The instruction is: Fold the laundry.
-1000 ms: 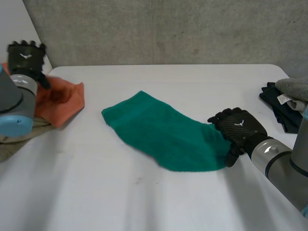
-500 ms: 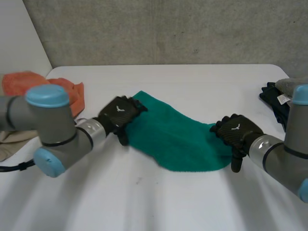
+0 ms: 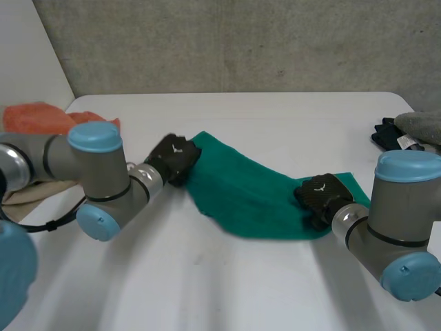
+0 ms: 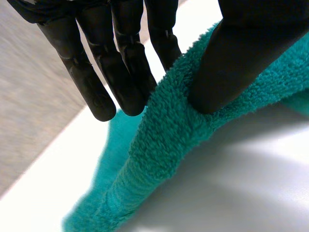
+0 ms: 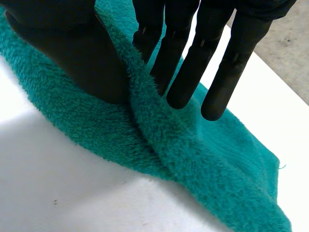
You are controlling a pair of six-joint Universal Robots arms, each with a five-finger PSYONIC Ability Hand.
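Observation:
A green towel (image 3: 255,189) lies stretched across the middle of the white table (image 3: 227,283). My left hand (image 3: 172,157) is at the towel's left end, and in the left wrist view its thumb (image 4: 241,53) and fingers (image 4: 130,63) pinch the towel's edge (image 4: 164,130). My right hand (image 3: 321,194) grips the right end. The right wrist view shows a raised fold of towel (image 5: 154,125) squeezed between its thumb (image 5: 72,48) and straight fingers (image 5: 186,58).
An orange cloth (image 3: 41,118) lies over a beige one (image 3: 27,194) at the table's left edge. Dark and grey garments (image 3: 412,129) are piled at the right edge. The table's front part is bare.
My left arm swung in from the orange cloth to the towel's left end and closed on it. My right hand closed on the right end, which now spreads further right.

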